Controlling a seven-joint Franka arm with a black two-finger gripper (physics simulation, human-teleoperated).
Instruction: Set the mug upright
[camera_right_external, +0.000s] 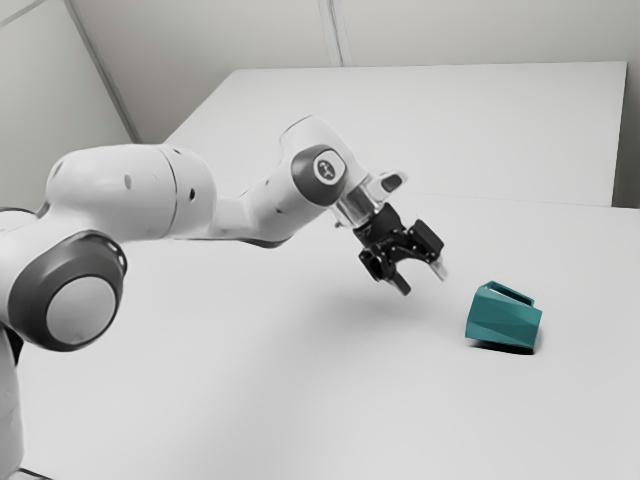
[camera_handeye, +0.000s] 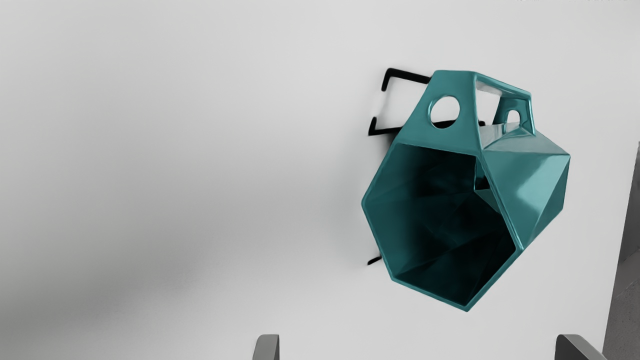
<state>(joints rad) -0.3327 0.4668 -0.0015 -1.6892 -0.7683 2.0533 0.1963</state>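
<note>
My gripper (camera_right_external: 422, 278) hangs above the table in the exterior view, its fingers spread with nothing between them. Toward the exterior view's right and lower than the hand, the teal faceted mug (camera_right_external: 503, 318) lies on its side, apart from the fingers. In the wrist view the mug (camera_handeye: 525, 185) turns its open mouth toward my hand, with its handle along the upper side. The fingertips of the gripper (camera_handeye: 417, 347) stand wide apart there, and the mug is beyond them.
A pale table (camera_right_external: 300, 380) lies under the arm and the mug. Black marks (camera_handeye: 407, 75) show on the tabletop beside and behind the mug. The table's edge runs past the mug's far side in the wrist view, with a grey floor (camera_handeye: 625, 300) beyond.
</note>
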